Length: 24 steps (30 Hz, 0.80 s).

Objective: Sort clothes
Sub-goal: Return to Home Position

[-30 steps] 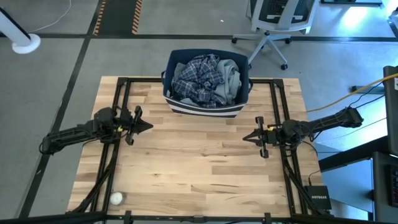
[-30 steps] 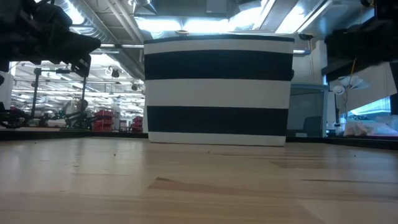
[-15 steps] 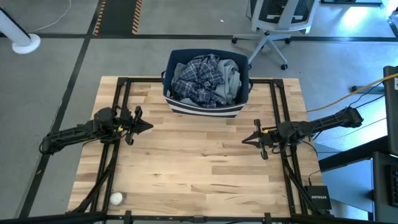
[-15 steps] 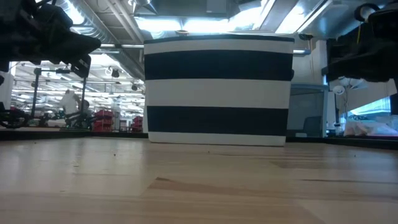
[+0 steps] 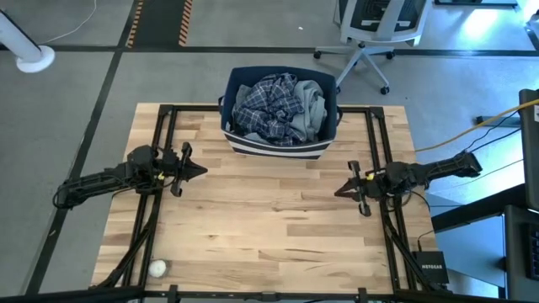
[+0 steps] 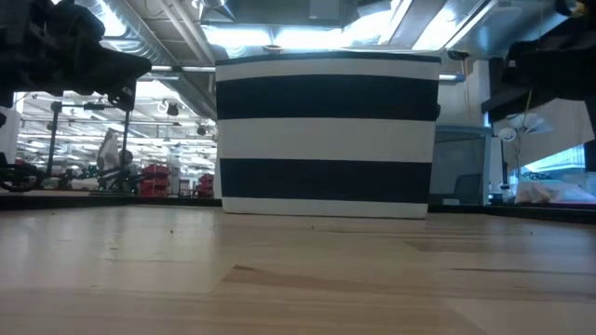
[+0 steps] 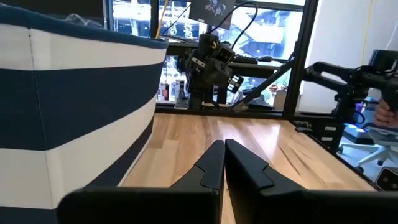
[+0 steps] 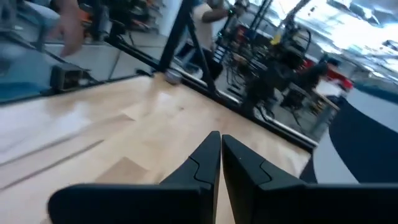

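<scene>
All the clothes (image 5: 278, 108) you can see sit in the navy striped bin (image 5: 278, 149), upper centre of the high view. The blue plaid shirt (image 5: 265, 109) is on top and a light grey garment (image 5: 314, 103) is tucked at the pile's right side. The heap fills the bin and spreads left to right across it. No garment shows on the bare wood table (image 5: 269, 227).

From the jaws, the pile lies up-frame and inward for both arms. The left gripper (image 5: 200, 171) is at mid-left, pointing right, below the bin's left front corner. The right gripper (image 5: 339, 191) is at mid-right, pointing left, below the right front corner and a touch lower in frame. Both are about equally near the bin, and neither touches it.

Each wrist view shows its own fingers pressed together with nothing between them: left (image 7: 224, 152), right (image 8: 219, 146).

A small white ball (image 5: 157, 268) lies at lower left, well apart from both arms.

Judgement: sorting looks done, so you have nothing to grasp. The coming move is only pulling the arms out to park. Keep both tips clear of the bin's front wall.
</scene>
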Motion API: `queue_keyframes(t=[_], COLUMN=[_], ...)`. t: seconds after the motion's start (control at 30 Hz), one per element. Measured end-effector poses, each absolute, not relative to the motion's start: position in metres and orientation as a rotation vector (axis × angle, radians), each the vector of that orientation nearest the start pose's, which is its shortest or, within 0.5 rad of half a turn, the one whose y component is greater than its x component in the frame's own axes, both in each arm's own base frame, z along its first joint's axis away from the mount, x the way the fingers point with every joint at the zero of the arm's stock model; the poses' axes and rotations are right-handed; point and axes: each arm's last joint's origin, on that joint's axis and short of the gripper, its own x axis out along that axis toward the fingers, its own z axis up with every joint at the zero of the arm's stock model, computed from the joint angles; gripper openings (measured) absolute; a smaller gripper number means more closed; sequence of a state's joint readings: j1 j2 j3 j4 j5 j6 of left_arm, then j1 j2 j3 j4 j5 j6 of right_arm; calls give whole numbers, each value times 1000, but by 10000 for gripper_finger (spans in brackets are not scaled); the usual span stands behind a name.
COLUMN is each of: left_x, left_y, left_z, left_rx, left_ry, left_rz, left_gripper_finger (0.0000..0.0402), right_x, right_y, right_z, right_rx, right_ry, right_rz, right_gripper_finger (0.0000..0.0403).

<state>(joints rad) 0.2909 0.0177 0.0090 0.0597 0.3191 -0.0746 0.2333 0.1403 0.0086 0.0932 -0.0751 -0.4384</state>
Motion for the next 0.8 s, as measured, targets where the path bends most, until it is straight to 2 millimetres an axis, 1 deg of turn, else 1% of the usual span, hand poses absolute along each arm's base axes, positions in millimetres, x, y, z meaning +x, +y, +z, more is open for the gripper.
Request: queue_keyframes(t=[0.07,0.13,0.2,0.27,0.4,0.8], left_x=[95,95,95,95,95,95], left_y=[19,19,19,19,19,19], left_z=[171,171,171,171,171,171], left_rx=[-60,-61,-61,-62,-63,-63], left_ry=[-48,-47,-47,-47,-47,-47], left_rz=[-30,-30,-30,-30,-30,-30], left_gripper_finger=[7,7,7,8,8,8], right_x=[98,95,95,96,97,97], right_y=[25,21,19,17,15,15], right_z=[165,168,171,169,168,167], right_rx=[-435,-419,-435,-447,-450,-459], right_ry=[-43,-66,-78,-57,-39,-38], right_rz=[289,190,116,87,68,83], right_gripper_finger=[33,33,33,33,33,33])
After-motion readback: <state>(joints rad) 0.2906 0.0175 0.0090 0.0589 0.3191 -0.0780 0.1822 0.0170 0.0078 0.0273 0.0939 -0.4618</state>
